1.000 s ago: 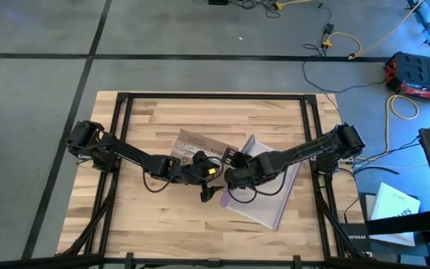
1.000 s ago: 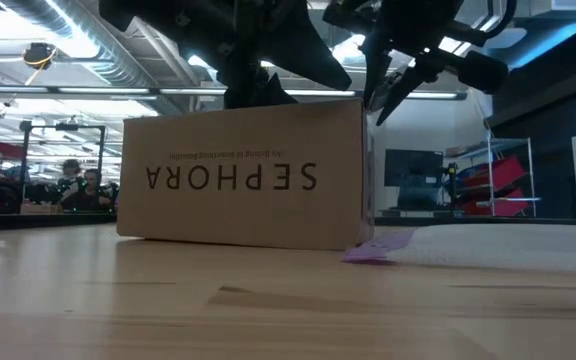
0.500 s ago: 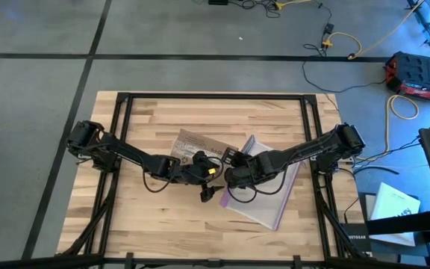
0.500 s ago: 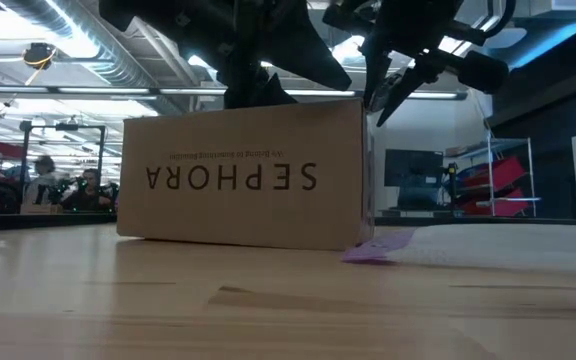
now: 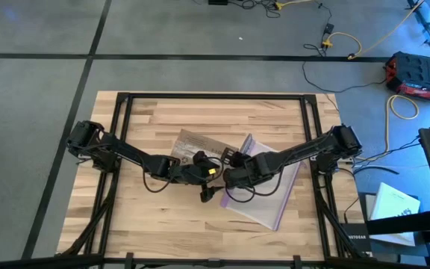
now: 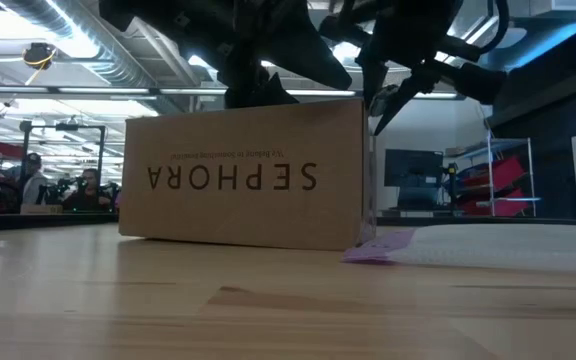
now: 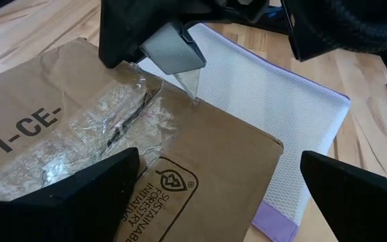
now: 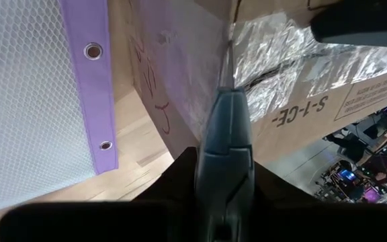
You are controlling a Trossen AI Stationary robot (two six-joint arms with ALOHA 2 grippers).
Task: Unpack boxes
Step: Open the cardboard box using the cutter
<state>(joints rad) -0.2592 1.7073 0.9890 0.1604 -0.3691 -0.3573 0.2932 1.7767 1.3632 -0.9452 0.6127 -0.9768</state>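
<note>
- The box (image 6: pixel 243 175) shows "SEPHORA" in black capitals on its side in the low view, printed upside down; a smaller line beside it is too fine to read.
- Its top (image 7: pixel 113 168), in the left wrist view, bears "-1-CE-" and a shield emblem with "FORESTRY INITIATIVE".
- In the right wrist view the same top reads "S-1-CE-".

Brown cardboard shipping box (image 6: pixel 243 175), one, closed.
Resting flat on the wooden table (image 5: pixel 200 112), near its middle; black "SEPHORA" lettering reads upside down on the side facing the low camera; crinkled clear tape runs along the top seam.
</note>
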